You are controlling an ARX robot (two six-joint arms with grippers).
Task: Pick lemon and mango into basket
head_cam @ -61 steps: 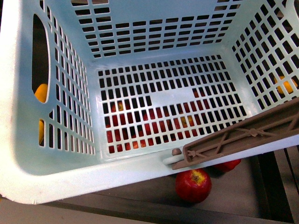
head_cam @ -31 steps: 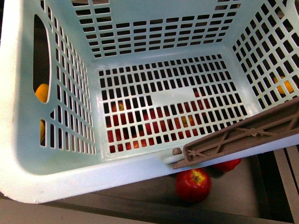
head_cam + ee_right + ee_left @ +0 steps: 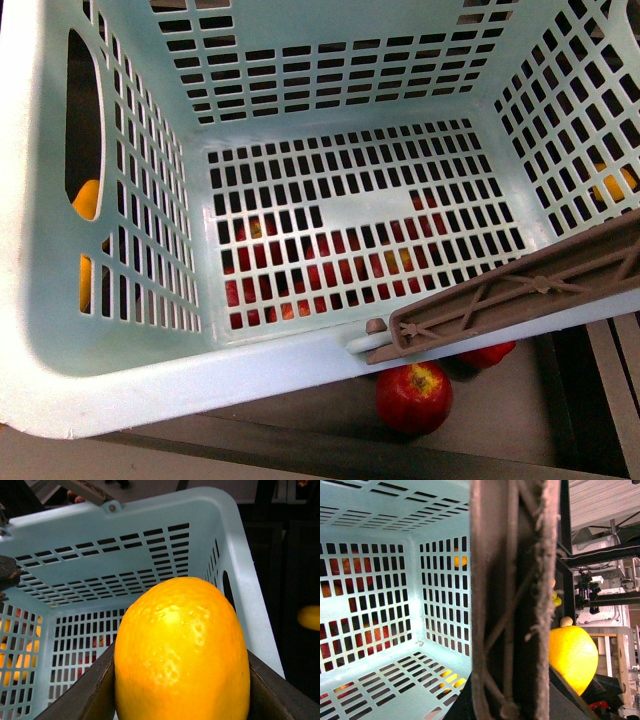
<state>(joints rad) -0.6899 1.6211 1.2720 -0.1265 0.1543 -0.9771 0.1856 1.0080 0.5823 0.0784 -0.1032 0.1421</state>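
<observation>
Dark surroundings framed the right hand (image 3: 182, 680) gripping a yellow-orange oval fruit (image 3: 182, 640), turquoise slotted plastic basket (image 3: 240, 555) ahead; next called for clearing the rim, then releasing. Left hand's state was unclear.

Prob. lab: black rig frames (image 3: 564, 520)

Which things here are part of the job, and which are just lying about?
Job: basket; bumpy yellow fruit in right fingers; whether lemon or mango, unclear.
Lying about: red apples below the basket; small yellow fruit.
</observation>
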